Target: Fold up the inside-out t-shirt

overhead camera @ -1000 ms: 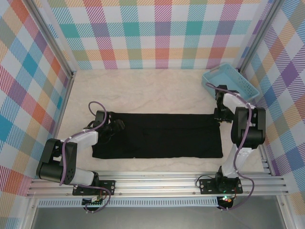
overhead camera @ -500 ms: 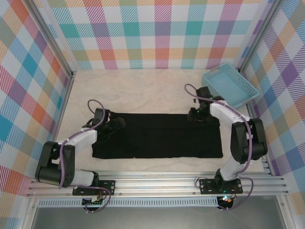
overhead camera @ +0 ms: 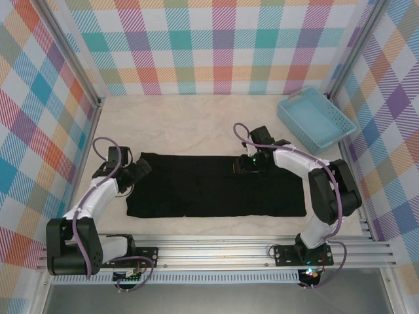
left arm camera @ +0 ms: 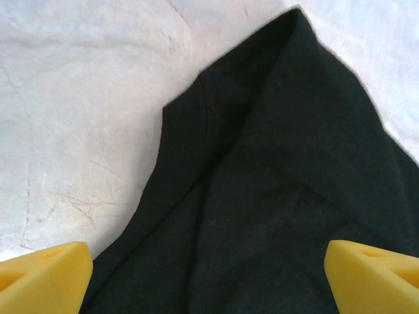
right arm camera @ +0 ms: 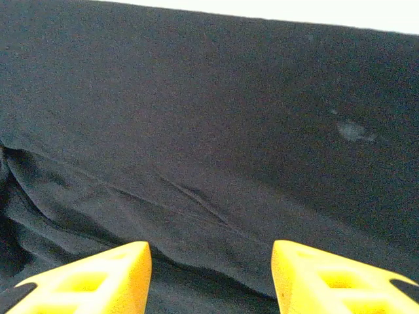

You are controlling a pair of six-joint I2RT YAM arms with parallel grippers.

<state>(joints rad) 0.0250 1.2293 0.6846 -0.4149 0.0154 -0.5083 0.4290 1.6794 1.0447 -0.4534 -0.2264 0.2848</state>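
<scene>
The inside-out t-shirt (overhead camera: 216, 186) lies flat on the table as a long black rectangle with its long side running left to right. My left gripper (overhead camera: 136, 170) hovers at the shirt's left end. Its yellow fingertips (left arm camera: 46, 275) stand wide apart and open over a folded corner of the black cloth (left arm camera: 275, 170), holding nothing. My right gripper (overhead camera: 245, 165) is above the shirt's far edge, right of the middle. It is open too, its yellow fingers (right arm camera: 98, 281) spread over a shallow crease in the shirt (right arm camera: 216, 131) with nothing between them.
A light blue basket (overhead camera: 316, 118) stands at the back right corner. Pale tabletop (overhead camera: 196, 124) shows behind the shirt and in a strip in front of it. Checked walls close in three sides, and a metal rail (overhead camera: 216, 252) runs along the near edge.
The right gripper has travelled left along the shirt's far edge from the right corner toward the middle, opening. The left gripper has drawn back to the left and opened wider.
</scene>
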